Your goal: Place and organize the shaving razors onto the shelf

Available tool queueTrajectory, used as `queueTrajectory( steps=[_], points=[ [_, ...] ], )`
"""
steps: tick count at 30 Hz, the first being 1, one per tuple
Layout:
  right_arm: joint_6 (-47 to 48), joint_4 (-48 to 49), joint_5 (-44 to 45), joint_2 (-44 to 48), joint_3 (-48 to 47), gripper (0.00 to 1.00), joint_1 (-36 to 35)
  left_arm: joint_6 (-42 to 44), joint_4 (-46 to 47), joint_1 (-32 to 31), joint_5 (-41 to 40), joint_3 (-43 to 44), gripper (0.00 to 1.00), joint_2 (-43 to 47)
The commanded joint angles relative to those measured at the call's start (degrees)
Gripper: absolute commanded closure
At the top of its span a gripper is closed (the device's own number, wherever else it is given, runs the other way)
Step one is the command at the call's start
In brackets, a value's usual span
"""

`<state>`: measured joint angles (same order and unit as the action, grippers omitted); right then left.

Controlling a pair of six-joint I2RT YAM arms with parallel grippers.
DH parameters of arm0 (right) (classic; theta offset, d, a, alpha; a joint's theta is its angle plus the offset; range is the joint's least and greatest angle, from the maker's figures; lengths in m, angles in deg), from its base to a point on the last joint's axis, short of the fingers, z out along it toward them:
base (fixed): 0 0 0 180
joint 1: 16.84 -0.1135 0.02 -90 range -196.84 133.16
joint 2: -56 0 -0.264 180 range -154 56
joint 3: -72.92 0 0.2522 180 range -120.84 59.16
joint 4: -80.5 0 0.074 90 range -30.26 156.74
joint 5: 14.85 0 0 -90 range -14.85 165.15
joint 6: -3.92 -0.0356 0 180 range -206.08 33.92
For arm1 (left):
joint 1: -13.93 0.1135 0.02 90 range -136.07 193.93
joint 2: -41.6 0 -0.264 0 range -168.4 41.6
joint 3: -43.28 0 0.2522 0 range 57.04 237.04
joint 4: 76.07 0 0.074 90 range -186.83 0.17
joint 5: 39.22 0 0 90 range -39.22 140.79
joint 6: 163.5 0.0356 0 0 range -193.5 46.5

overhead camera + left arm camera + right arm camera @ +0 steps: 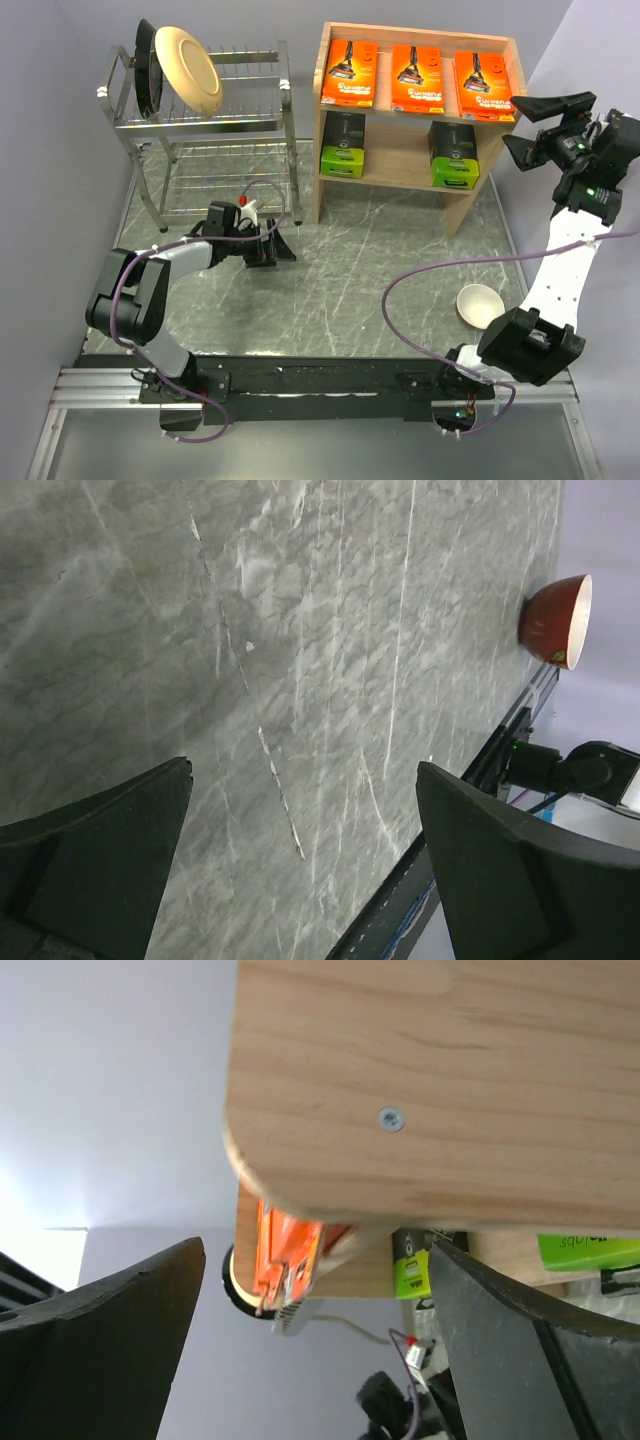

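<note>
Three orange and two black shaving razors [418, 78] line the shelf [322, 120]; right fingers [555, 102], spread empty, hang beside its right edge, left fingers [520, 870] released over open grey counter [380, 260].

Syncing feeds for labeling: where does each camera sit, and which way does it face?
Top external: above and behind the robot, looking down on the table, shelf and dish rack; left gripper and right gripper show.
Left wrist: on the left arm, looking across the table to the bowl; own open fingers at the bottom.
Right wrist: on the right arm, close on the shelf's side panel; own open fingers at the bottom.
Shared: bowl in top and left wrist; shelf in top and right wrist.
</note>
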<state>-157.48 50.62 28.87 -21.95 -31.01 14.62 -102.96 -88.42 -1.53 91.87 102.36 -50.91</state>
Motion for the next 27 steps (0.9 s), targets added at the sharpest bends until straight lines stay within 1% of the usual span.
queueTrajectory(
  steps=[1,3,4,5,6,7,8,9,10,11,12,13,14,15,17,18,19,21,22,25,27],
  points=[
    [8.0,3.9,-8.9,7.8,0.8,0.00,3.8,3.7,-0.8,0.4,-0.7,1.5,0.01,3.8],
    [11.6,5.3,-12.4,10.2,3.6,0.00,4.3,5.1,-1.1,0.8,-1.2,1.0,0.01,5.5],
    [17.5,5.2,-15.2,12.6,6.7,0.00,4.3,5.5,-1.1,1.5,-2.0,0.7,0.01,6.0],
    [21.5,3.4,-15.7,14.0,8.1,0.00,4.2,6.1,-1.2,1.9,-2.1,0.5,0.01,7.2],
    [25.6,-3.4,-15.9,15.1,9.0,0.00,4.1,7.6,-1.2,2.3,-2.1,0.5,0.01,7.9],
    [35.3,-7.9,-15.4,16.6,10.4,0.00,4.0,8.7,-1.2,3.0,-2.8,0.6,0.01,8.5],
    [40.8,-13.1,-13.6,17.0,10.6,0.00,3.3,9.8,-2.6,3.2,-3.1,1.1,0.01,9.7],
    [46.6,-23.7,-11.7,17.1,10.8,0.00,2.7,12.5,-3.2,3.5,-3.5,1.4,0.01,10.4],
    [57.8,-28.0,-9.8,17.5,12.5,0.00,1.9,13.7,-3.6,3.9,-3.7,1.9,0.00,10.9],
    [61.1,-30.4,-3.9,17.9,14.5,0.00,0.5,14.6,-3.4,4.2,-3.6,2.2,0.00,11.9],
    [63.0,-32.8,-0.5,18.3,16.5,0.00,-0.7,15.7,-2.9,4.6,-3.1,2.1,0.01,12.5],
    [64.2,-32.7,4.0,19.3,20.3,0.00,-2.4,15.8,-2.3,5.6,-2.8,1.9,0.01,13.1],
    [64.9,-32.7,13.6,19.6,21.5,0.00,-4.5,15.8,-1.9,6.2,-3.0,1.3,0.01,14.2],
    [65.1,-31.3,19.9,19.9,22.5,0.00,-10.8,15.3,-1.8,6.8,-3.9,1.0,0.01,14.9],
    [63.1,-28.0,29.0,22.0,25.8,0.00,-16.5,14.4,-1.8,8.3,-6.3,0.1,0.01,16.6],
    [62.8,-25.5,36.1,22.4,26.3,0.00,-19.0,13.8,-1.8,8.9,-6.8,-0.4,0.00,17.3],
    [61.6,-24.4,38.6,23.3,26.9,0.00,-23.5,13.1,-1.8,9.8,-7.6,-1.1,0.01,18.1],
    [61.1,-22.9,41.4,23.6,26.2,0.00,-26.9,11.7,0.1,10.9,-9.5,-3.0,0.00,20.3],
    [61.1,-22.7,42.6,23.7,25.8,0.00,-30.6,10.6,-0.1,11.9,-10.8,-3.6,0.00,21.0],
    [62.1,-23.7,46.1,24.2,24.3,0.00,-36.9,8.5,-1.2,14.2,-14.5,-4.2,0.01,23.2],
    [63.1,-25.1,46.2,24.5,23.6,0.00,-38.4,8.1,-1.3,15.2,-16.1,-3.9,0.01,23.9]
  ],
)
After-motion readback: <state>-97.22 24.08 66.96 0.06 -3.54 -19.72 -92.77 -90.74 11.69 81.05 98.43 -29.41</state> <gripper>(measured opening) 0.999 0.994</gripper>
